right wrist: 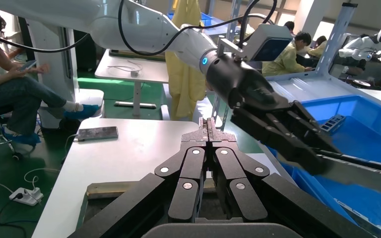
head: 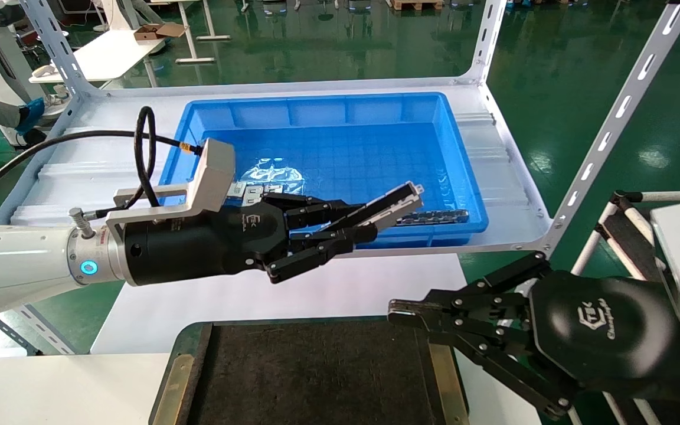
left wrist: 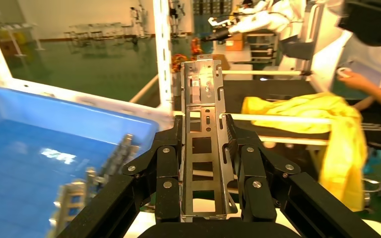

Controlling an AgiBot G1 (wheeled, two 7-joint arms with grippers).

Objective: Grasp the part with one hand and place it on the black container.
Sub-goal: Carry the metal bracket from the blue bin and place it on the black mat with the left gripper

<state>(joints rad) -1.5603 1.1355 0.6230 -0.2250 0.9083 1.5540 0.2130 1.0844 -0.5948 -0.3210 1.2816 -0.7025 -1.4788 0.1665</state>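
The left gripper [head: 369,227] reaches in from the left side, level over the near edge of the blue plastic bin [head: 316,112], its fingers [left wrist: 250,168] pinching the part [head: 396,203]. The part is a slim grey metal channel bar with a row of rectangular openings; it is clamped at its lower end and juts forward and slightly upward past the fingertips, held in the air above the bin's near right area. In the left wrist view the part [left wrist: 203,148] stands straight between the two black fingers, which press on its raised side edges. A grey-white box [head: 213,171] with a black cable [head: 80,137] sits on top of this gripper, and a blue ring [head: 88,267] glows on the white arm behind it.

Inside the bin, along its near wall toward the right corner, lies a darker thin strip [head: 434,217], and a flat pale-silver slotted plate [head: 251,192] shows just behind the gripper body.

The black container [head: 316,372] lies at the near edge of the worktop [head: 328,289], in front of the bin; its rough black surface is bare, with brass-coloured side strips [head: 169,383] along its sides.

The right gripper [head: 399,313] hangs at the container's far right corner, its fingers pressed together on nothing; the right wrist view shows the fingertips [right wrist: 209,130] meeting.
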